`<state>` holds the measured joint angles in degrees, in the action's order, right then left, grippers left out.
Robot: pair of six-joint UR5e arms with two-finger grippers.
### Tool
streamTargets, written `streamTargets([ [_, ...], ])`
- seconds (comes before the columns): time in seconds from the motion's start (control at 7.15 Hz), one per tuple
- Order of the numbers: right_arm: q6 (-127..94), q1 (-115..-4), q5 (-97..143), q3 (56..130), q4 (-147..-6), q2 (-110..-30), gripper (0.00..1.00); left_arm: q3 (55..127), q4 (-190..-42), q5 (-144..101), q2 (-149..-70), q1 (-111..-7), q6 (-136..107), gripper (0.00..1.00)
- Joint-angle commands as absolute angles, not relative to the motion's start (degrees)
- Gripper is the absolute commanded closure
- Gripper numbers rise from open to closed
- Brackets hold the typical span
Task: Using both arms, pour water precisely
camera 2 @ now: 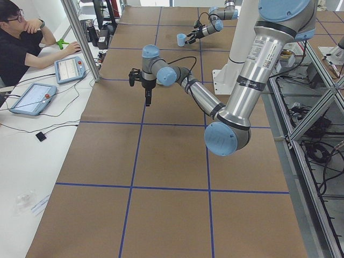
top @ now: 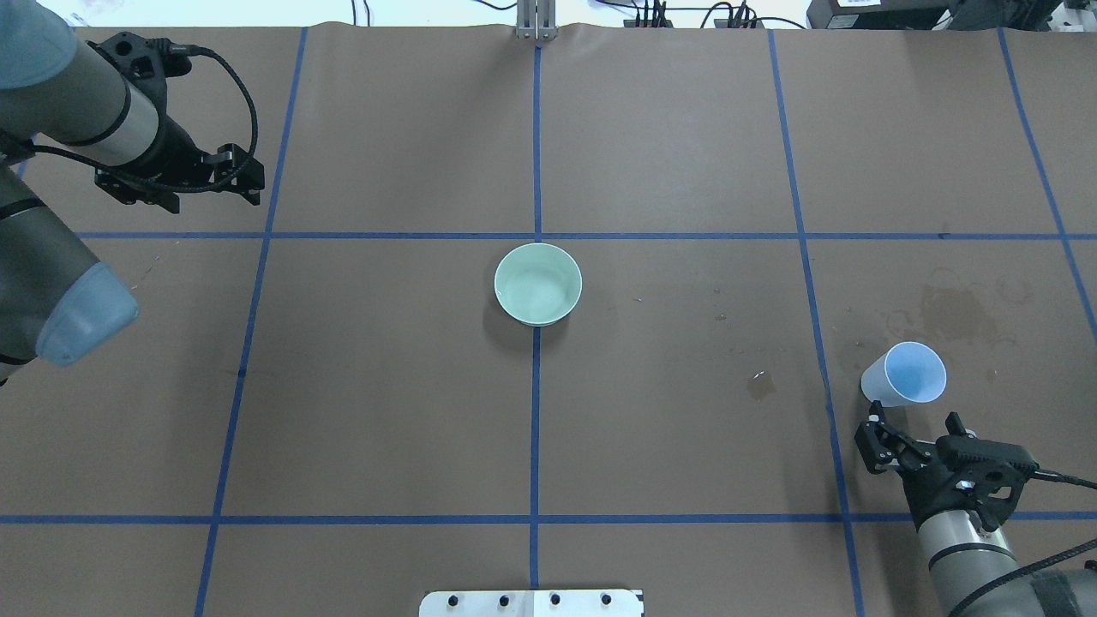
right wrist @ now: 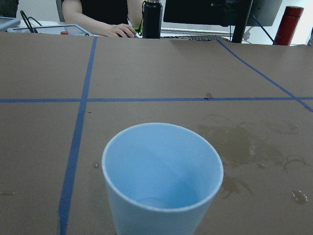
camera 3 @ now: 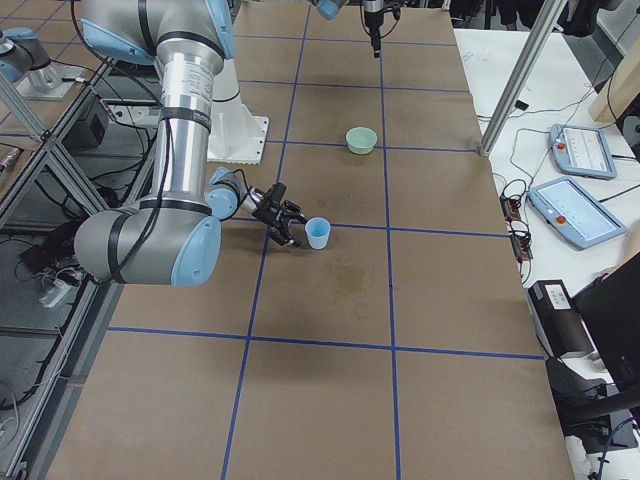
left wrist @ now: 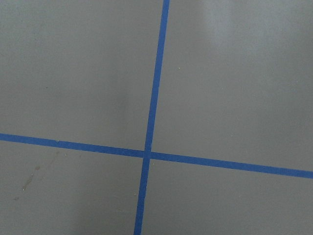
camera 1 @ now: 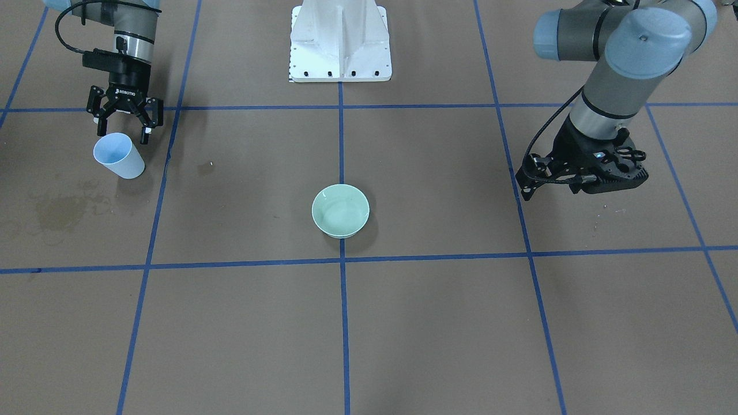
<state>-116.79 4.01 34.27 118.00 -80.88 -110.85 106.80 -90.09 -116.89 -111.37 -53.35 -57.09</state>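
A light blue cup (top: 904,374) stands upright on the brown table near the robot's right end. My right gripper (top: 913,422) is open just behind it, its fingertips (camera 1: 146,134) short of the cup (camera 1: 119,155) and apart from it. The right wrist view looks down into the cup (right wrist: 161,181); any water in it is only a faint ring at the bottom. A pale green bowl (top: 538,284) sits at the table's centre. My left gripper (camera 2: 149,101) points down over the far left area, holding nothing; it is open.
A small puddle with a glint (top: 760,381) lies between bowl and cup. A wet stain (top: 956,313) spreads beyond the cup. The white pedestal base (camera 1: 340,43) stands at the robot's side. A person sits at a desk (camera 2: 21,43) past the far edge.
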Motion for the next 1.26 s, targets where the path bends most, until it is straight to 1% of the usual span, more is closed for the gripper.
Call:
streamTargets([
  [0.0,-116.89,5.53,36.89,124.24,-86.35,-113.72,0.0,106.87,-90.09,-116.89,-111.45,-53.35,-57.13,0.0],
  [0.14,-118.46,5.89,39.52,128.89,-93.18,-113.82,0.0,107.14,-90.0,-116.89,-111.45,-53.35,-57.13,0.0],
  [0.42,-119.44,6.85,45.5,142.93,-110.74,-113.38,0.0,107.31,-90.0,-116.89,-111.36,-53.35,-57.13,0.0],
  [0.7,-118.48,5.81,48.76,151.31,-122.37,-112.42,0.0,107.49,-90.0,-116.89,-111.53,-53.35,-57.39,0.0],
  [0.84,-113.87,2.23,49.91,151.7,-126.87,-107.1,0.0,107.66,-90.0,-116.89,-111.53,-53.35,-57.74,0.0],
  [1.12,-102.53,-4.72,52.81,151.26,-128.32,-96.81,0.0,108.01,-90.0,-116.89,-112.06,-53.17,-59.32,0.0],
])
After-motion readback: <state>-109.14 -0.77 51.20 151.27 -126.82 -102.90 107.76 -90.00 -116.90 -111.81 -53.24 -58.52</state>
